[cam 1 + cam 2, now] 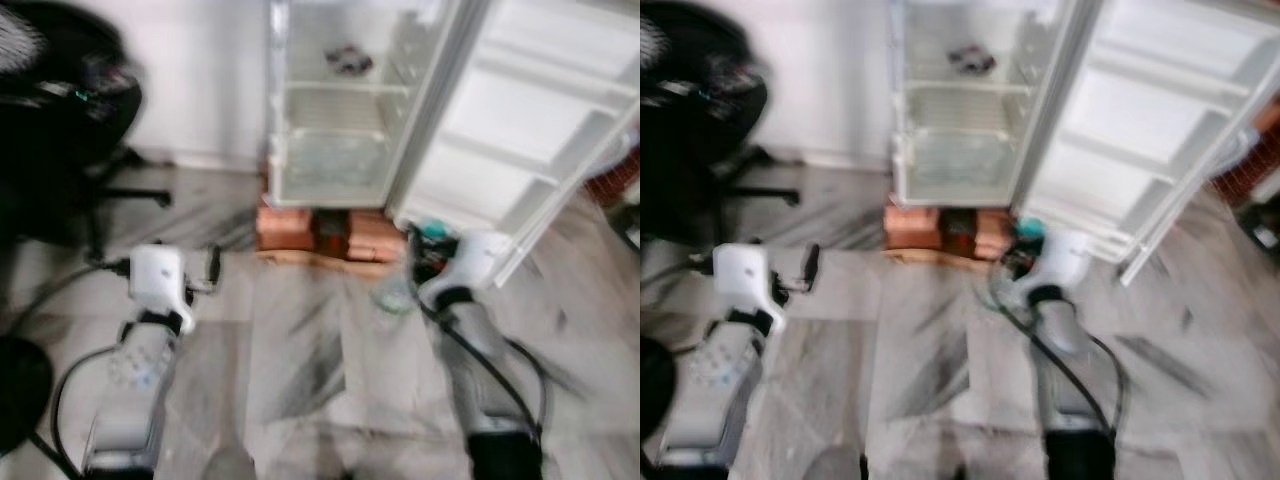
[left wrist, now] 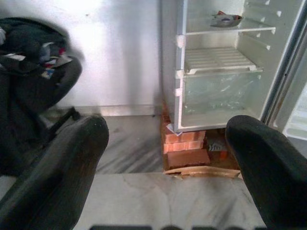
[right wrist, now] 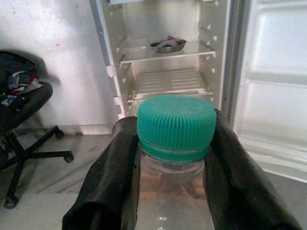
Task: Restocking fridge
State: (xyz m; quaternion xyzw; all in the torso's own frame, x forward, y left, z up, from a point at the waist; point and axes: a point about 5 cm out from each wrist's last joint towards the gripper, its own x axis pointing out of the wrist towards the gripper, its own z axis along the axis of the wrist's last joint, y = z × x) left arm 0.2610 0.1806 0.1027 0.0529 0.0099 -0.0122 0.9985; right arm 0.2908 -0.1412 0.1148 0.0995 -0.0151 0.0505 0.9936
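A clear plastic bottle (image 3: 175, 196) with a green ribbed cap (image 3: 176, 122) is held at the neck, just under the cap, between the two black fingers (image 3: 108, 177) of my right gripper (image 1: 428, 246). That gripper is shut on it, low over the floor in front of the open white fridge (image 1: 330, 130). The fridge's door (image 1: 540, 130) stands swung out to the right. Its shelves are mostly bare, and a small metal dish (image 3: 168, 45) sits on an upper one. My left gripper (image 2: 168, 139) is open with nothing between its fingers, held out at the left and facing the fridge.
The fridge stands on a stack of red bricks (image 1: 325, 235). A black office chair (image 1: 60, 110) piled with things is at the left by the white wall. Grey marble floor (image 1: 300, 370) lies between me and the fridge. The head views are blurred.
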